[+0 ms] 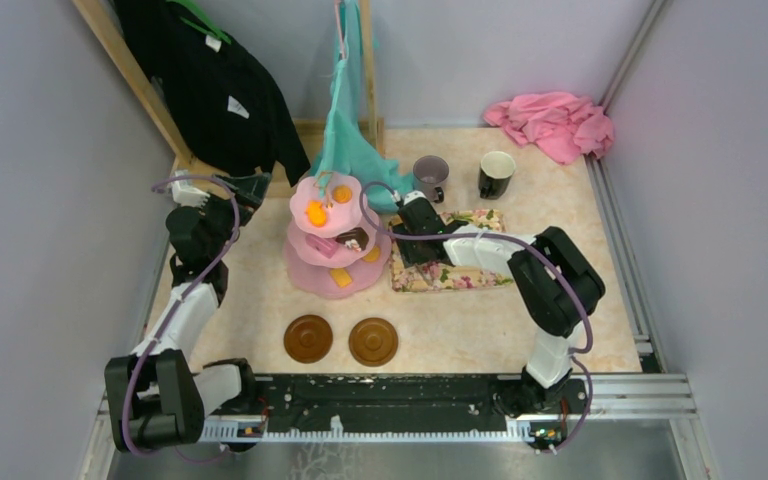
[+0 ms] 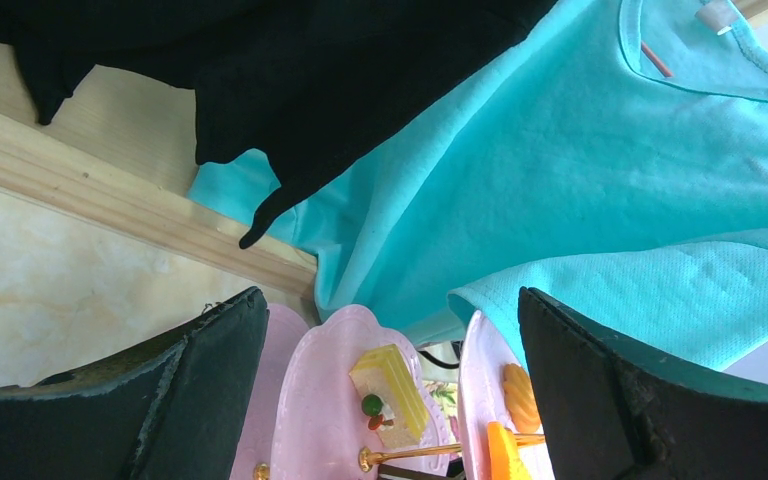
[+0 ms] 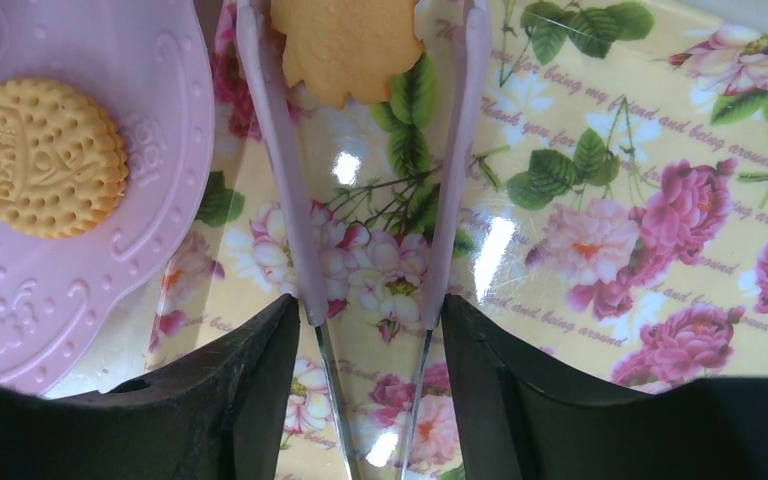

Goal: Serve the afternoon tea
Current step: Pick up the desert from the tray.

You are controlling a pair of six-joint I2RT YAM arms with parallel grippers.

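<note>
- Two brown discs [image 1: 308, 338] lie on the table [image 1: 460, 330], on the near side of the pink stand [image 1: 303, 272].
- Left gripper [image 2: 390, 300]: jaws wide apart, beside the stand's top tier.
- Right gripper [image 3: 370, 305]: jaws clamped on pink tongs [image 3: 285, 200] open around a biscuit [image 3: 348, 45], just right of the stand.

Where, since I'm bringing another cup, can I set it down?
Bare tabletop lies between the brown discs and the floral tray, and right of the black mug, in front of the pink cloth. Crowded: stand, tray and right claw holding tongs.
</note>
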